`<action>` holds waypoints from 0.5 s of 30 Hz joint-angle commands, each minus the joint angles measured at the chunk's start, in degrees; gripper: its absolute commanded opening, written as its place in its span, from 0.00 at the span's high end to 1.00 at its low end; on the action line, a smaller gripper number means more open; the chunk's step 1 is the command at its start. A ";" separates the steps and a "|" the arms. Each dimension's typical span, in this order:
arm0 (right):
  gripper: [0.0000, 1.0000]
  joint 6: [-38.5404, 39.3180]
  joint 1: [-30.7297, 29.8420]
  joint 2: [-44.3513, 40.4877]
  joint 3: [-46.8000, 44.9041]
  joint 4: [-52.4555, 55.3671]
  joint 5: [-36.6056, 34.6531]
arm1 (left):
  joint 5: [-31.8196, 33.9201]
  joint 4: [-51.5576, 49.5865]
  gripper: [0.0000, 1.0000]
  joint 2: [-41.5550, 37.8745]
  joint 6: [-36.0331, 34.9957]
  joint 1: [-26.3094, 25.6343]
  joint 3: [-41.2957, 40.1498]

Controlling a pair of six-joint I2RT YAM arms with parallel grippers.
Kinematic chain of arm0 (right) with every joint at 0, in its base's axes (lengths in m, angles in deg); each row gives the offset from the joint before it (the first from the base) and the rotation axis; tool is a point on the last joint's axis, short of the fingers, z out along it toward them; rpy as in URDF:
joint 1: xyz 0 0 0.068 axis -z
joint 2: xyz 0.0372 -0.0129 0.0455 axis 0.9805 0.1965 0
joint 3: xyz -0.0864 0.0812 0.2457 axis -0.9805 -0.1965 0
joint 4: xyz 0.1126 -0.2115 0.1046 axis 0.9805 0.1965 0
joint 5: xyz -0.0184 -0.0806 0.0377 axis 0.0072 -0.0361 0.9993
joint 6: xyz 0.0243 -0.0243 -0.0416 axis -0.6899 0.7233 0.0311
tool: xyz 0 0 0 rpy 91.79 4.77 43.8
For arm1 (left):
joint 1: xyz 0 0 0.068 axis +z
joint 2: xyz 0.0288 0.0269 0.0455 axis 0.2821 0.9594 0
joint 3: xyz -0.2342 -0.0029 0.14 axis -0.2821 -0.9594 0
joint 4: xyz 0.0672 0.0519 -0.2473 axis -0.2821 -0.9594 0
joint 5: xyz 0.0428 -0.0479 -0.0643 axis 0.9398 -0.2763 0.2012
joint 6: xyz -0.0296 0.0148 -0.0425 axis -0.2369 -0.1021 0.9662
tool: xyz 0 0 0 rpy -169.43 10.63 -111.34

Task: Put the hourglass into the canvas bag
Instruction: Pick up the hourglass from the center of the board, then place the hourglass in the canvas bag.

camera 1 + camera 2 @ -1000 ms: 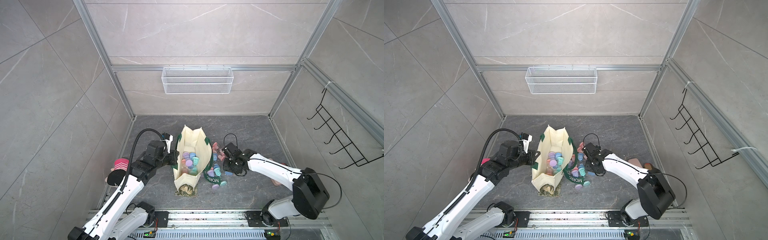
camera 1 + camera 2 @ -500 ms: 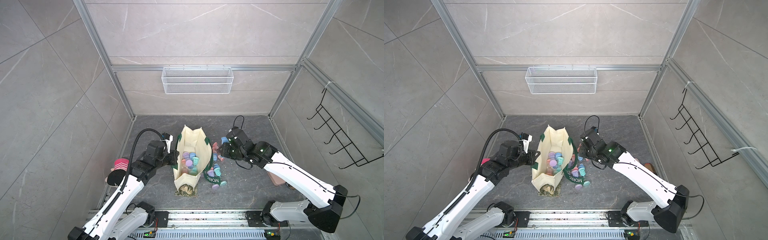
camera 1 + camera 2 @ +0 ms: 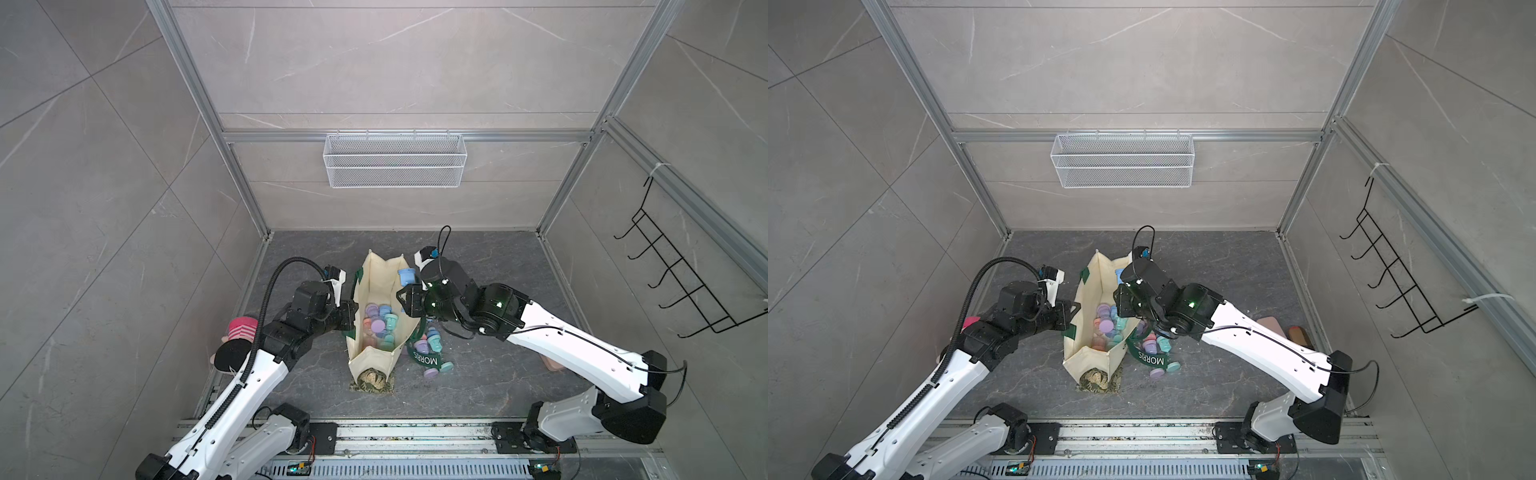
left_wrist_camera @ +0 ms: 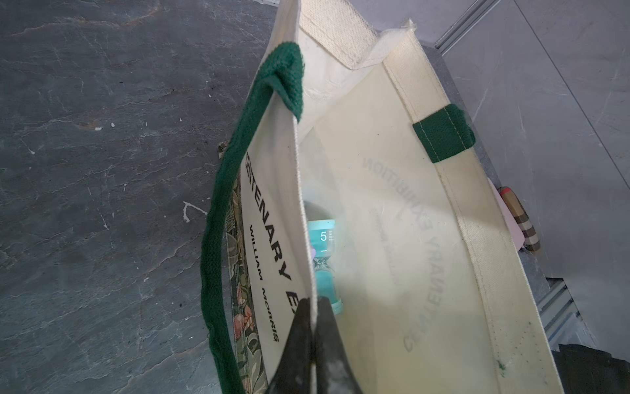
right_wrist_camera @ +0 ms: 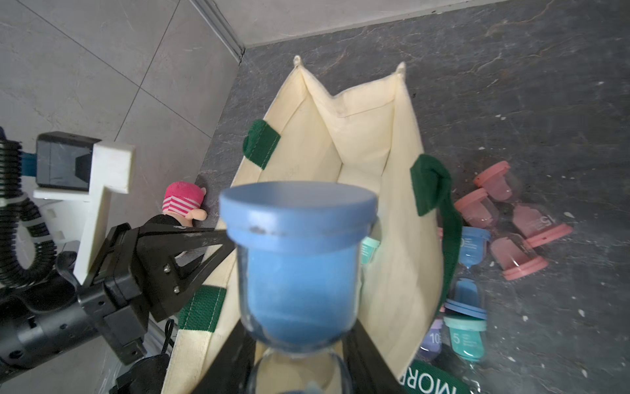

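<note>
- Blue hourglass (image 5: 296,245) is the piece in hand. The right gripper (image 5: 300,361) is closed around its narrow glass waist, and one blue cap points ahead toward the bag.
- Cream canvas bag (image 3: 376,266) stands open in the middle of the floor (image 3: 478,374) in both top views. The hourglass hangs at about two o'clock of the bag's mouth, level with the rim and not yet inside.
- Left gripper (image 4: 315,327) is closed on the bag's wall at about nine o'clock. This pinch holds the mouth open.
- Several pastel hourglasses (image 3: 380,320) already lie in the bag. More loose hourglasses (image 3: 432,345) lie on the floor at about four o'clock of the bag, beside the green strap (image 3: 424,359) lettered MORRIS.
- To do this step well, I judge the right arm should carry the hourglass toward nine o'clock until it is over the middle of the opening. It should be clear of the rim and the green handle (image 5: 433,184) before it is lowered and let go.
- A release at the rim could tip it outward onto the floor. It is glass, so a short drop onto the pile is safer.
- The left gripper should not let go until the hourglass is in, or the soft wall may fold over the mouth.
</note>
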 commanded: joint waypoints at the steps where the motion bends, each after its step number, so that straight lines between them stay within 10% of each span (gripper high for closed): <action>1: 1.00 0.47 -0.62 1.97 2.69 -2.63 1.01 | -1.09 1.75 1.00 -0.37 -0.72 -0.26 0.32; 15: 1.00 -1.01 -0.80 11.07 5.21 -1.43 3.29 | -1.14 1.77 1.00 -0.62 -0.70 -0.24 0.25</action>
